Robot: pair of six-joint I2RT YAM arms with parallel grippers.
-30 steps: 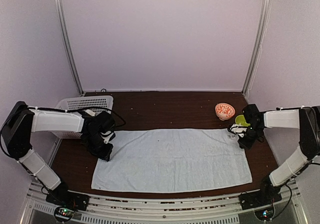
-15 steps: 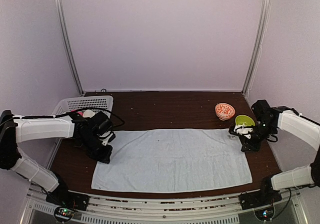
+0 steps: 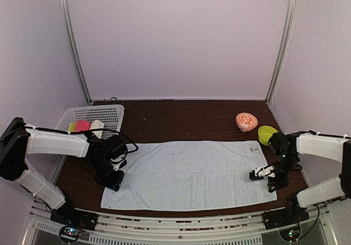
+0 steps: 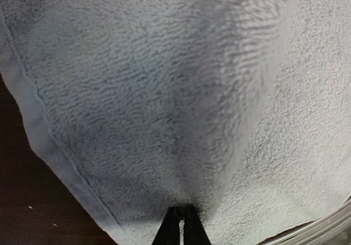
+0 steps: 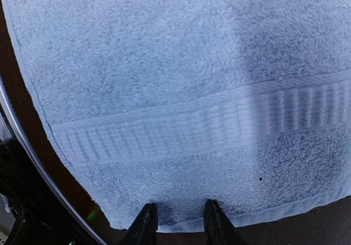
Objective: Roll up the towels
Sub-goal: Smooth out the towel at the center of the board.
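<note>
Now, from above, your pale blue rectangular cloth towel [image 3: 189, 174] lies flat on the dark table [image 3: 181, 119], left gripper [image 3: 114, 182] at its near-left corner, right gripper [image 3: 256, 175] near its right end. Left wrist: fingers [image 4: 174, 228] pressed together. Right wrist: fingers [image 5: 145, 223] spread over the hem.

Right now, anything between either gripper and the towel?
Nothing visible. The towel lies bare under both: left gripper at its left edge, right gripper at its right end.
</note>
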